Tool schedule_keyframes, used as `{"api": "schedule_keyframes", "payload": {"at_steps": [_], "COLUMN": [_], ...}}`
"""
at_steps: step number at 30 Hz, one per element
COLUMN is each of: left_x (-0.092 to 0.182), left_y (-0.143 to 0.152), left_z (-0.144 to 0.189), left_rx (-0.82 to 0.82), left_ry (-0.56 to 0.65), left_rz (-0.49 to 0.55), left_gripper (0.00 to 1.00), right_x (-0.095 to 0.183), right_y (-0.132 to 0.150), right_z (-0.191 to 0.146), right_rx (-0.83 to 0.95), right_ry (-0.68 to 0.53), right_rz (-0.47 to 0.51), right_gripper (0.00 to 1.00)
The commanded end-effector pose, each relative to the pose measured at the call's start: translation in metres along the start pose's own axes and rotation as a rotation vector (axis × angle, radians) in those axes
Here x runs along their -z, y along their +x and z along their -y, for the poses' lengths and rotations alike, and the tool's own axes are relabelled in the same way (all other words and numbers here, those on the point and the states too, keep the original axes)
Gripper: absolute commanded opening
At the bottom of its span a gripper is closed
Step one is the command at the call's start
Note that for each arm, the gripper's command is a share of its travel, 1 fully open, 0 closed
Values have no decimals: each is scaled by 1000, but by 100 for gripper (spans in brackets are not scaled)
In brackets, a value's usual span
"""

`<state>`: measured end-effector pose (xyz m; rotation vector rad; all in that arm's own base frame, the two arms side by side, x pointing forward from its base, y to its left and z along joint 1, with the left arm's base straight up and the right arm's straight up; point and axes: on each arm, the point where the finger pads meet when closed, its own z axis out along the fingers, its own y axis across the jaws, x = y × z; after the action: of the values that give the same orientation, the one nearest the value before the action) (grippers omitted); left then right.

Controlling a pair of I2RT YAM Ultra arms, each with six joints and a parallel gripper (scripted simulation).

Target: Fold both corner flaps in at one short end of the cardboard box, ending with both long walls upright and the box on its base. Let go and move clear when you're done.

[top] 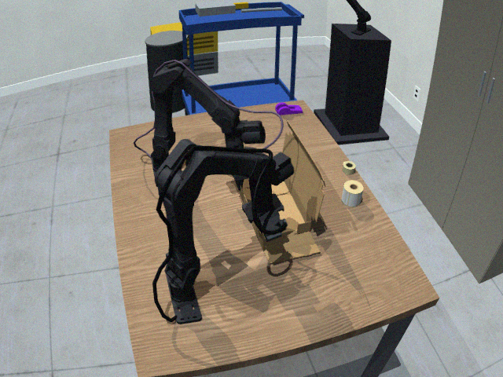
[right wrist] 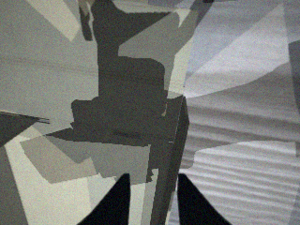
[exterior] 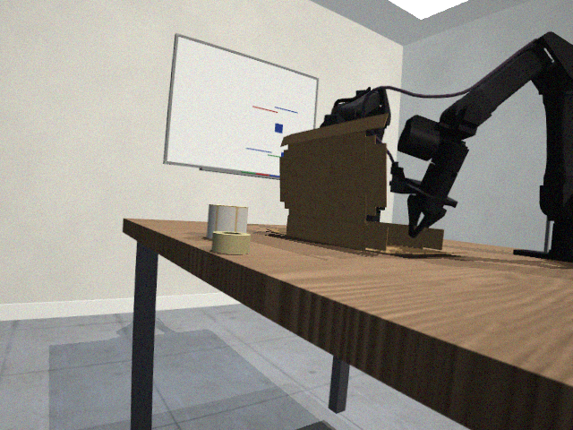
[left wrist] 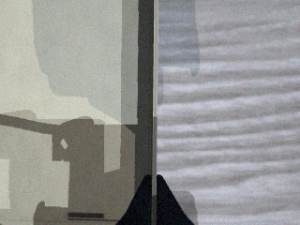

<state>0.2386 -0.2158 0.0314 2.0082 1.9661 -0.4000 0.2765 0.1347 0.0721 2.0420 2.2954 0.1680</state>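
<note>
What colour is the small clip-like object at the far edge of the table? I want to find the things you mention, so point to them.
Purple (top: 289, 108), best seen from the top.
</note>
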Motion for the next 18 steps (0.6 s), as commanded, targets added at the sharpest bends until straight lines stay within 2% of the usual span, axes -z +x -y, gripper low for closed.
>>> {"api": "schedule_keyframes", "payload": {"at_steps": [1,14,18], "left_x": [4,4,4], "left_y": [-5,-5,-5], "left_z": [-2,-2,-2], "left_rx": [-8,-8,-8], "left_ry": [-12,-12,-12], "left_rz": [17,17,17], "left_gripper": [3,3,3], "right_x": [-2,-27,-26], "right_y": [-7,-13,-12], "right_z": [15,18,14], "right_rx": [-110,-115,-117], "right_ry": [107,115,100], "right_rz": [15,28,23], "right_gripper": [27,27,27]}}
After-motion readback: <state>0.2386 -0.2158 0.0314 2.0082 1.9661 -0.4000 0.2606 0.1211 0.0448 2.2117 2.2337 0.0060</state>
